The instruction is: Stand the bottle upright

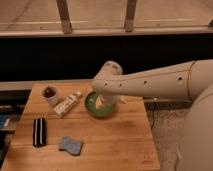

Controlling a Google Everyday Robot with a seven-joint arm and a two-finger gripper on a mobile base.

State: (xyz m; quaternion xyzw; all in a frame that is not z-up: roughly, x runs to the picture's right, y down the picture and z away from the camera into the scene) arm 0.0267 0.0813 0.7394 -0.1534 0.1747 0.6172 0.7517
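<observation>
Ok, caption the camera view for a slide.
Two-finger gripper over round green bowl; slim cream-white bottle lying flat beside short white cup on wooden table.

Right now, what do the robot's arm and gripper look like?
The arm is a thick, smooth cream-white tube with a row of small dark holes along its side and a thin darker ring near the wide end. It ends in a rounded cap. The gripper, over the green bowl, looks pale cream too and is mostly hidden by the arm. A thin dark cable shows below the arm.
</observation>
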